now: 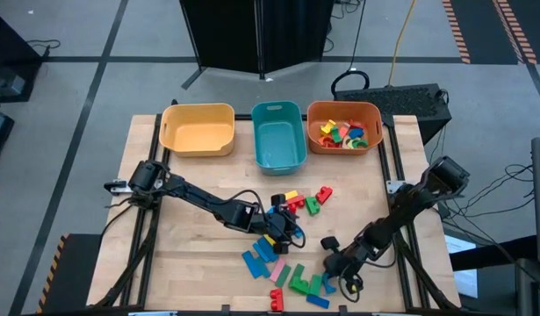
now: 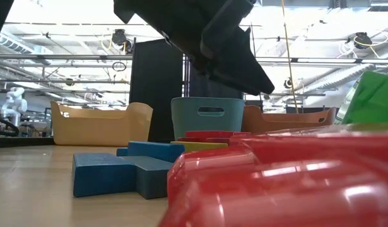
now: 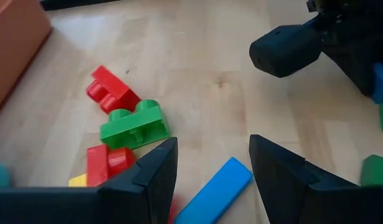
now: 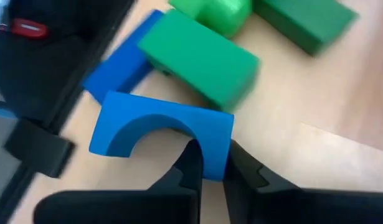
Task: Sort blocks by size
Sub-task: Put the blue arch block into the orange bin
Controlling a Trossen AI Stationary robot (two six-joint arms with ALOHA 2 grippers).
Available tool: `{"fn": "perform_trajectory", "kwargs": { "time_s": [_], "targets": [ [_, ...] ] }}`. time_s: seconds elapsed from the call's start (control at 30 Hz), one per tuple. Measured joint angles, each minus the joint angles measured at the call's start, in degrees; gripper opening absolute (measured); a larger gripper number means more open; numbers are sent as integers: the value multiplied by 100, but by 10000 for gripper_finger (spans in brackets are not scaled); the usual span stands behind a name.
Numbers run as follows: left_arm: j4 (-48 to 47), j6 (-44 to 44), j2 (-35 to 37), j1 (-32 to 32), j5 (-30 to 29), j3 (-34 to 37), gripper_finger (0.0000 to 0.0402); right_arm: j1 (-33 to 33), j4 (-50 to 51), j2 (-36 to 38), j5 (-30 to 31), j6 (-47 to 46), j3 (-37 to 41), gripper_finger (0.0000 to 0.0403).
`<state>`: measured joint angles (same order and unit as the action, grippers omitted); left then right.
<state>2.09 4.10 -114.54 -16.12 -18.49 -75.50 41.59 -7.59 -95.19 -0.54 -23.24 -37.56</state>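
Blocks of several colours lie scattered on the wooden table (image 1: 208,263) toward its near middle. My right gripper (image 1: 331,260) (image 4: 214,167) is shut on a blue arch block (image 4: 160,127), with green blocks (image 4: 200,59) just beyond it. My left gripper (image 1: 283,230) (image 3: 213,165) hovers open over the pile. A blue bar (image 3: 216,193) lies on the table below the gap between its fingers. A red block (image 3: 113,90) and a green block (image 3: 135,124) lie beyond its fingers. My right gripper pinches one leg of the blue arch (image 4: 215,149), at that leg's free end, between its two fingers (image 4: 192,167). The fingers slant down at it from the table's right. The arch is held just off the table, its opening facing away from the green blocks.
Three bins stand along the far edge: yellow (image 1: 198,128), teal (image 1: 278,133) and orange (image 1: 343,125), the orange one holding several small blocks. A red block (image 2: 294,183) and a blue one (image 2: 121,170) lie close to the low camera. The two grippers are close together.
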Motion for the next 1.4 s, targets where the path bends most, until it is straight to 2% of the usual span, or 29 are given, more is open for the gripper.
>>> {"fn": "perform_trajectory", "kwargs": {
  "time_s": [0.17,0.43,0.67,0.8,1.0,1.4],
  "targets": [
    [0,2,0,0,-139,0,192,-3,888,404,664,1,9,27],
    [2,2,0,2,-152,0,192,-137,2333,1464,1649,195,11,26],
    [59,0,0,86,-161,0,192,-732,3480,2549,2462,495,9,29],
    [57,2,0,177,-178,0,192,-1361,3817,3096,2935,806,9,29],
    [55,7,0,260,-180,0,192,-2672,3854,3566,3004,1379,9,29],
    [35,5,0,234,-180,0,192,-5309,3466,3660,3008,2159,9,29]
  ]
}}
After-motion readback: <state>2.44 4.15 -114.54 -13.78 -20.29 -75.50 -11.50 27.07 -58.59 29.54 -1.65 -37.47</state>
